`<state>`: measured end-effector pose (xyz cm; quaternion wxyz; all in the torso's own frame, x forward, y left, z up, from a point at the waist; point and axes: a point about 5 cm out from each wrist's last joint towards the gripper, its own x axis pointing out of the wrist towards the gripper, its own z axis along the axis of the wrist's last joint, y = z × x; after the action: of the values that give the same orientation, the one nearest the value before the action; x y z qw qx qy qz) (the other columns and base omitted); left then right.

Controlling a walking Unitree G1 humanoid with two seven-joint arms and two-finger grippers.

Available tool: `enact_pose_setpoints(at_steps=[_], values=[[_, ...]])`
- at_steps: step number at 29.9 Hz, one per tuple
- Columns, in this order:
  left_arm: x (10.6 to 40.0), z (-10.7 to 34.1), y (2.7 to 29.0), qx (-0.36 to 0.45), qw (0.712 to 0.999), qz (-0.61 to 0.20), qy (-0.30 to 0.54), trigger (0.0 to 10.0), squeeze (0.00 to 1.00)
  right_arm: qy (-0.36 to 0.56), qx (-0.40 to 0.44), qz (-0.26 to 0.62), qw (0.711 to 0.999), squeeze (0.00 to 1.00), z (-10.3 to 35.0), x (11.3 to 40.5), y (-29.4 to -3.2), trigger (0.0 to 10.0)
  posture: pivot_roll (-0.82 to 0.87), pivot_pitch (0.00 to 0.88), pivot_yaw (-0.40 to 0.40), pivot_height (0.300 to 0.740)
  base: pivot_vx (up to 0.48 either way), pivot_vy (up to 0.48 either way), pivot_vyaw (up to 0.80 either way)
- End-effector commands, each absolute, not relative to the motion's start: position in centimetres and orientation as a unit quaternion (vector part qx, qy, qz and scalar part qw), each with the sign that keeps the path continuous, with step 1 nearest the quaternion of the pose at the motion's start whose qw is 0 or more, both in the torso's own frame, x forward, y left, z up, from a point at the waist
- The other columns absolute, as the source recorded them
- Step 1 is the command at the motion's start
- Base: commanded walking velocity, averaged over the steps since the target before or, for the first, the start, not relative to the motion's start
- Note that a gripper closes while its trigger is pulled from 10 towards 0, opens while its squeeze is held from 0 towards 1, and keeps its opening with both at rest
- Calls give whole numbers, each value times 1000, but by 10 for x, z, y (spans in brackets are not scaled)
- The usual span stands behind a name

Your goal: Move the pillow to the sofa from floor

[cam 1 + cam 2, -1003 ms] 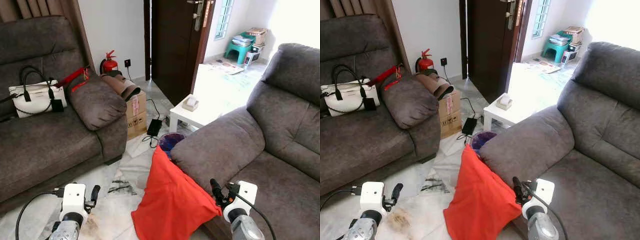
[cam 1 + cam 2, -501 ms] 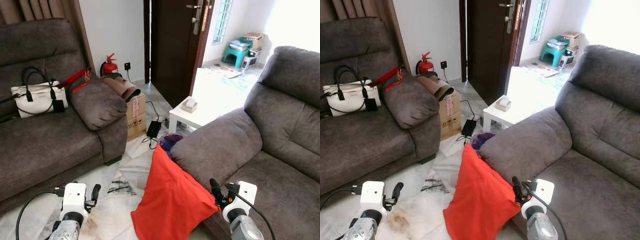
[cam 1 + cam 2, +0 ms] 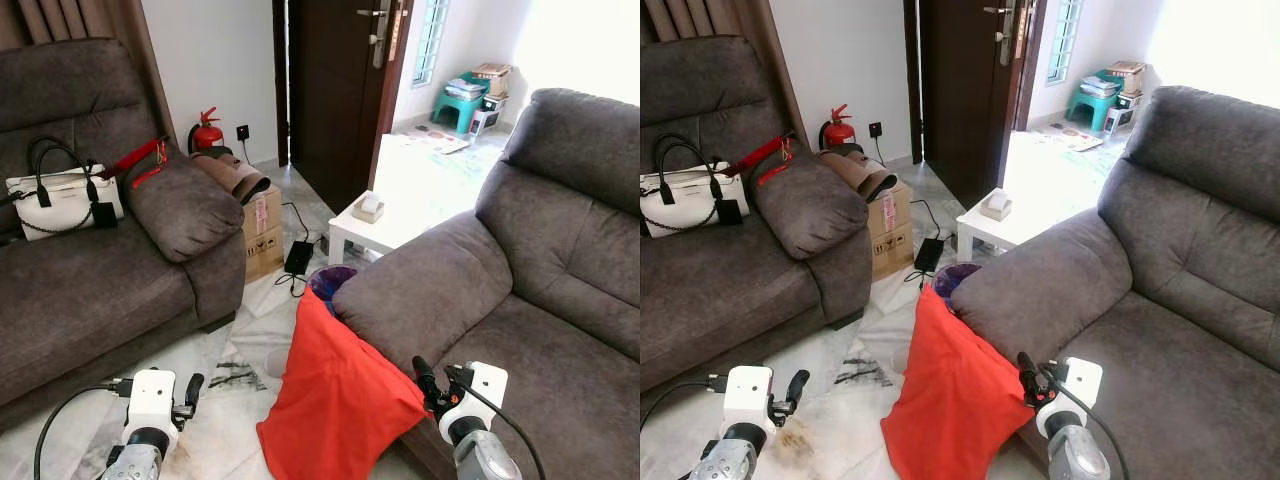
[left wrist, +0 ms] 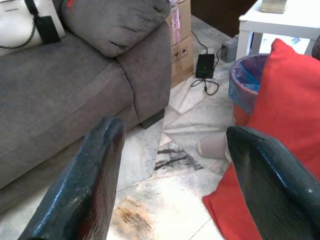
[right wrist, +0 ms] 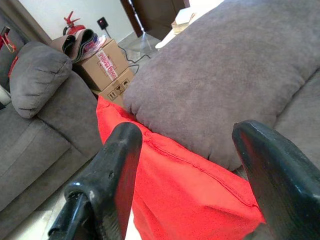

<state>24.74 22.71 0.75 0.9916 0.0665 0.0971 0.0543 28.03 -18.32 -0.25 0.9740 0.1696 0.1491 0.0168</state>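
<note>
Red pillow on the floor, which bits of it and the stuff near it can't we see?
- Red pillow: its bottom edge is cut off by the frame in the right eye view.
- Blue bin: partly hidden behind the pillow in the left wrist view.
- Cardboard box: its labels are too small to read in the left eye view.

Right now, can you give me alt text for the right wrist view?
A red pillow leans against the grey sofa armrest, seen between the open right tool's two black fingers. Beyond stand a cardboard box and a second sofa.
</note>
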Motion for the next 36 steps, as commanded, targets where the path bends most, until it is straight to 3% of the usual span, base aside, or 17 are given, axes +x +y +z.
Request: enact_pose_setpoints(at_steps=[1,33,36], values=[[247,8,226,65,992,51,98,10000,0,146,173,26,974,0,1,285,-178,10000,76,0,2,681,0,0,0],[248,11,227,47,992,64,97,10000,0,175,152,27,972,0,-3,284,-183,10000,78,0,-9,671,0,0,0],[247,10,228,47,992,65,99,10000,0,178,153,30,972,0,-4,284,-181,10000,81,0,-8,651,0,0,0]])
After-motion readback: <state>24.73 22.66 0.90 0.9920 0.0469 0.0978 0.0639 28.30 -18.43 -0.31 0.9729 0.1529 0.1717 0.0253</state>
